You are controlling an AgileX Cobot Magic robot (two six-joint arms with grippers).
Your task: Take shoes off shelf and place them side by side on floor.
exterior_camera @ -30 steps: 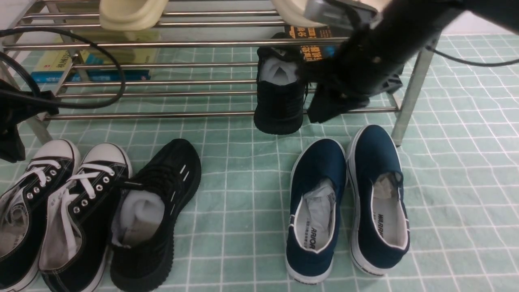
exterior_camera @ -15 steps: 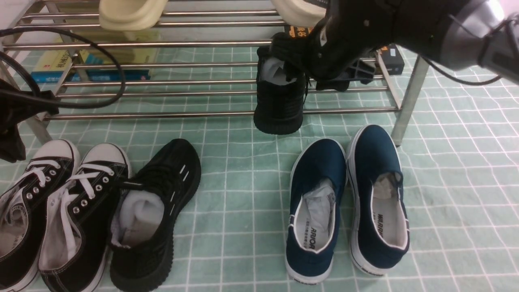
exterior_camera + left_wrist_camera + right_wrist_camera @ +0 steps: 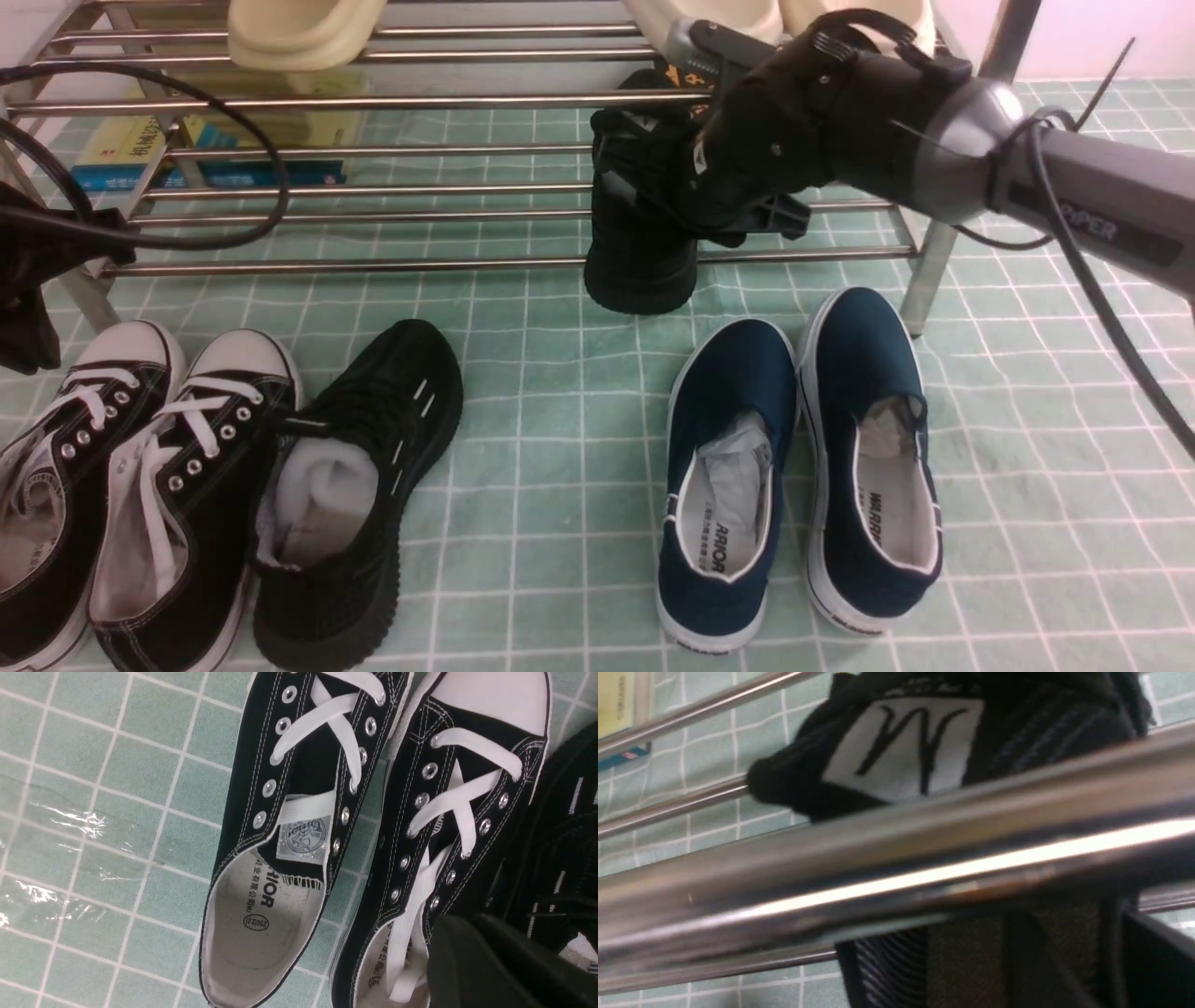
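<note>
- Being carried by the floor (image 3: 560, 392), nearest, one black shoe (image 3: 373, 448) is lying just beside the canvas sneakers (image 3: 140, 467).
- Left gripper (image 3: 486, 956) is being held over those sneakers; it is shut.
- Farther off, the other shoe (image 3: 639, 266) is being carried by the shelf (image 3: 373, 266), heel overhanging the front rod.
- Right gripper (image 3: 667, 191) is being held at its opening; a grip cannot be told.

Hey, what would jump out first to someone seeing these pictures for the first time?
The right arm reaches into the silver shelf, onto a black knit sneaker whose heel pokes past the lower tier's front rod. On the green gridded floor, its mate lies beside black canvas sneakers at left; navy slip-ons sit at right.
</note>
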